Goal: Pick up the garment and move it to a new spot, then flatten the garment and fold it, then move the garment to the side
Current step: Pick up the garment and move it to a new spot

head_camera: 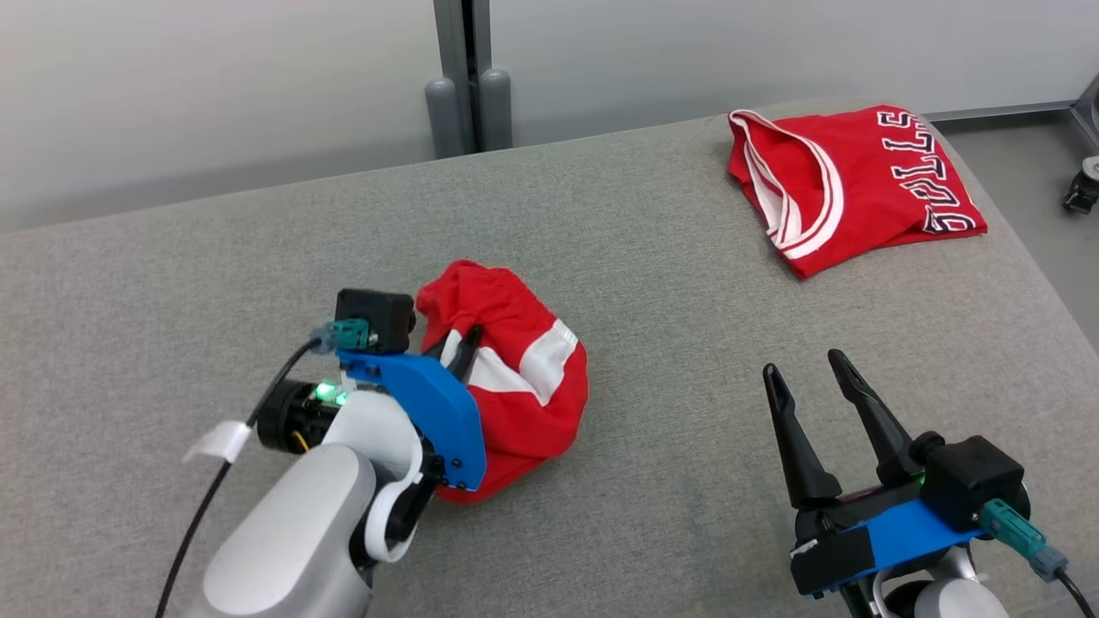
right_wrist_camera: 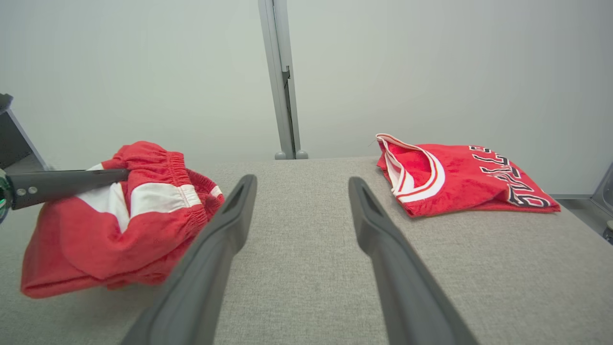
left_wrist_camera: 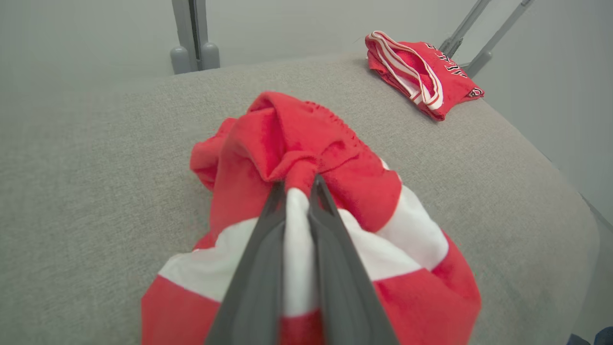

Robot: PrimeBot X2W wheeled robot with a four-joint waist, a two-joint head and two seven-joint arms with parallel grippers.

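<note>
Folded red jersey (head_camera: 850, 184) at far right of grey padded table (head_camera: 644, 257); grey post (head_camera: 468, 77) behind.

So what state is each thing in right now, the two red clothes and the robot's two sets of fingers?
left fingers: shut on the shorts.
right fingers: open, empty, apart from both garments.
shorts: bunched up, a fold pinched by the left fingers.
jersey: folded, lying untouched at the far right.

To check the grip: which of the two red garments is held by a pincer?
The crumpled shorts with white bands, pinched by the left pincer; the lettered jersey lies apart.
</note>
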